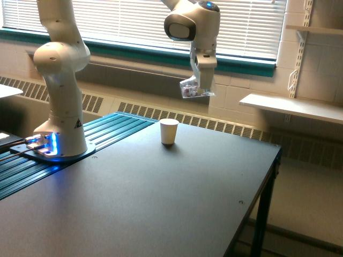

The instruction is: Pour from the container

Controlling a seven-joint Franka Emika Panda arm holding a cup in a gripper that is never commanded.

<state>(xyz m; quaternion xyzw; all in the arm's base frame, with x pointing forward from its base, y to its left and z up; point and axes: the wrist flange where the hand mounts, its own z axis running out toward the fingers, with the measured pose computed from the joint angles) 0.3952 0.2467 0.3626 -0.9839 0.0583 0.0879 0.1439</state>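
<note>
Glass mug held tipped in the air above and to the exterior view's right of the white paper cup

The gripper (199, 85) is clamped on the clear glass mug (194, 88), which lies tilted well over, its long axis close to level with one end towards the exterior view's left; whether that end is the mouth cannot be told. Small multicoloured pieces show inside it. The white paper cup (169, 131) stands upright on the dark table (161, 198), well below the mug with open air between them. The arm's base (59, 147) sits at the table's far left edge on blue ribbed rails (115, 126). Window blinds (123, 21) hang behind, and a shelf (292, 107) juts from the wall at the right
</note>
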